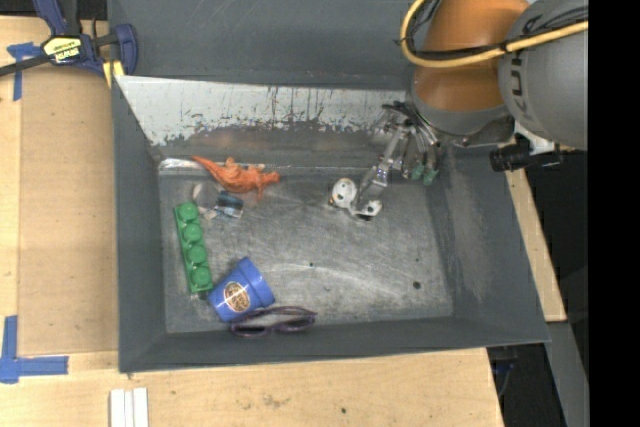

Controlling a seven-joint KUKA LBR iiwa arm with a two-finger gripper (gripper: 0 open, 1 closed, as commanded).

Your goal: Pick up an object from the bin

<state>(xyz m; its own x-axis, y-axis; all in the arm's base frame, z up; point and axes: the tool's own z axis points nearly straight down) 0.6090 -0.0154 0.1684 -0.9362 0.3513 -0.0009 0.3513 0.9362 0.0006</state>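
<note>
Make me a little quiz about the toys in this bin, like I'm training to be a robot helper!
1. Pick one: which thing lies nearest the gripper?
A) the blue cup
B) the small white thing
C) the green block strip
2. True or false: the orange toy lizard lies inside the blue cup.
3. What colour are the glasses lying right next to the blue cup?

Key: 1 B. 2 false; the lizard lies on the floor by the far wall. 3 purple.
</note>
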